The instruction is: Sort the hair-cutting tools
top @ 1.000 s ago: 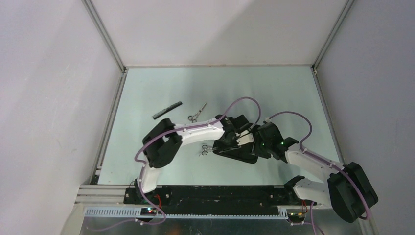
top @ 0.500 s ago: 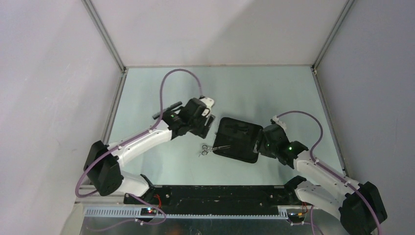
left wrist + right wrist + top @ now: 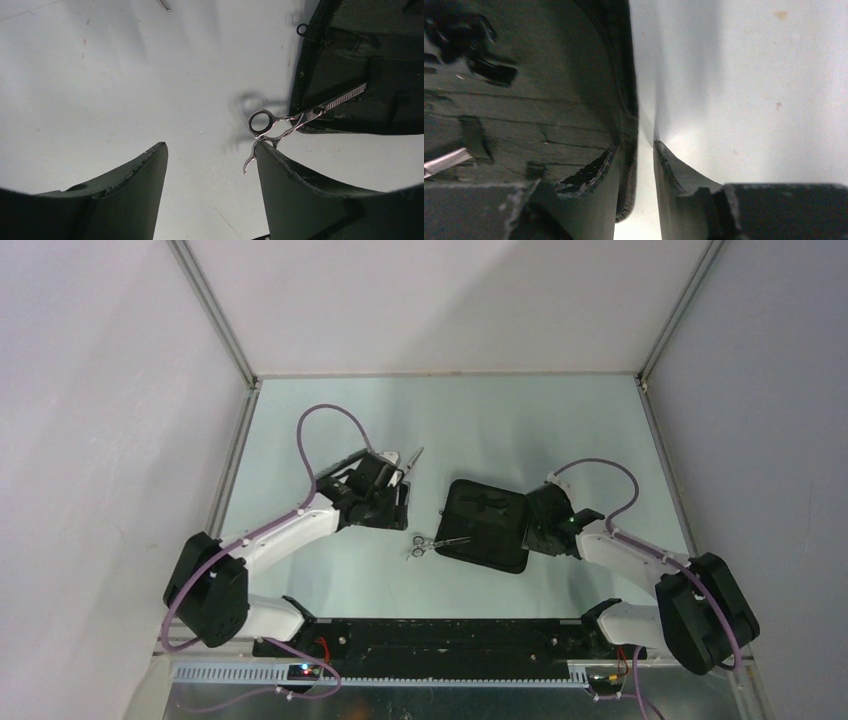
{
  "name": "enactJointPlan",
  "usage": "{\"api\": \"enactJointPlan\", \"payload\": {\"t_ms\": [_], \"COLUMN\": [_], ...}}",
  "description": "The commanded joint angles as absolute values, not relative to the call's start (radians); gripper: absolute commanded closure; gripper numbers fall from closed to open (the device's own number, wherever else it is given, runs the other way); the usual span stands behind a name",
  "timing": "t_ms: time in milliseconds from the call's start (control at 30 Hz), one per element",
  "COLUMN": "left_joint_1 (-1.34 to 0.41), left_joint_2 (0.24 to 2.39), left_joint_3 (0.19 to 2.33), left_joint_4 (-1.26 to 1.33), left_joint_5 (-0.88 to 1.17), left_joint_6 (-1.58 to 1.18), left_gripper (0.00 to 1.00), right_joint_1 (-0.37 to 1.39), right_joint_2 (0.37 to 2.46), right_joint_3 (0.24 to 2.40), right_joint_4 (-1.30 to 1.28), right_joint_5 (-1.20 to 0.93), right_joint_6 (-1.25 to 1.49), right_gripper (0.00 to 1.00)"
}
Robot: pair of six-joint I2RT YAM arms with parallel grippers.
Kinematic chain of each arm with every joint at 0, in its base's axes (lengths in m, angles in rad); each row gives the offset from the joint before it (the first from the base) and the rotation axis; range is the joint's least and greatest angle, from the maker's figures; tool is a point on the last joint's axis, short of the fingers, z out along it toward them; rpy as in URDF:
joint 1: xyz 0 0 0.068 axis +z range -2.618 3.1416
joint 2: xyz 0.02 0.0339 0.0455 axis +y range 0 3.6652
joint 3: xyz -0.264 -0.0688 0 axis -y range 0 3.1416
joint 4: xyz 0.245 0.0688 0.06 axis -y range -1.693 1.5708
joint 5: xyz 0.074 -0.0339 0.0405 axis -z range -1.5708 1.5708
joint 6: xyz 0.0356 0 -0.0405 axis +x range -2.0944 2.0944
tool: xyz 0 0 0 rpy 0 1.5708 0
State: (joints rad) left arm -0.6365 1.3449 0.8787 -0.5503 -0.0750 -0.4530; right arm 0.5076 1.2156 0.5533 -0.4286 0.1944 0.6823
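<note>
A black pouch (image 3: 487,523) lies open mid-table. One pair of silver scissors (image 3: 437,542) rests with its blades on the pouch's near left edge and its rings on the table. A second pair of scissors (image 3: 413,458) pokes out from behind my left gripper (image 3: 388,492). The dark comb (image 3: 340,464) is partly covered by that arm. In the left wrist view the left gripper (image 3: 210,145) is open over bare table, and the scissors (image 3: 280,122) lie just off its right fingertip. My right gripper (image 3: 635,145) has its fingers close together astride the right edge of the pouch (image 3: 524,100).
Grey walls with metal rails (image 3: 225,490) close in the table on three sides. Purple cables loop above both arms. A black base rail (image 3: 440,635) runs along the near edge.
My left arm swung off the pouch to the back left and its gripper opened. The right gripper let go briefly, and is now closing again on the pouch's right edge.
</note>
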Motion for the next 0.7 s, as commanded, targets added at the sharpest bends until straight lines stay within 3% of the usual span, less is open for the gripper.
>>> {"api": "enactJointPlan", "payload": {"t_ms": [0, 233, 667], "left_joint_1": [-0.624, -0.622, -0.623], "left_joint_2": [1.388, 1.48, 1.592], "left_joint_3": [0.881, 0.896, 0.944], "left_joint_4": [-0.514, -0.51, -0.525], "left_joint_5": [-0.019, 0.071, 0.181], "left_joint_6": [-0.509, -0.518, -0.507], "left_gripper": [0.3, 0.35, 0.55], "right_joint_1": [0.507, 0.53, 0.543], "right_joint_2": [1.269, 1.324, 1.339], "right_joint_3": [0.593, 0.593, 0.592], "right_joint_4": [-0.341, -0.298, -0.288], "right_joint_5": [0.171, 0.152, 0.158], "right_joint_6": [0.629, 0.592, 0.611], "right_gripper": [0.69, 0.94, 0.99]}}
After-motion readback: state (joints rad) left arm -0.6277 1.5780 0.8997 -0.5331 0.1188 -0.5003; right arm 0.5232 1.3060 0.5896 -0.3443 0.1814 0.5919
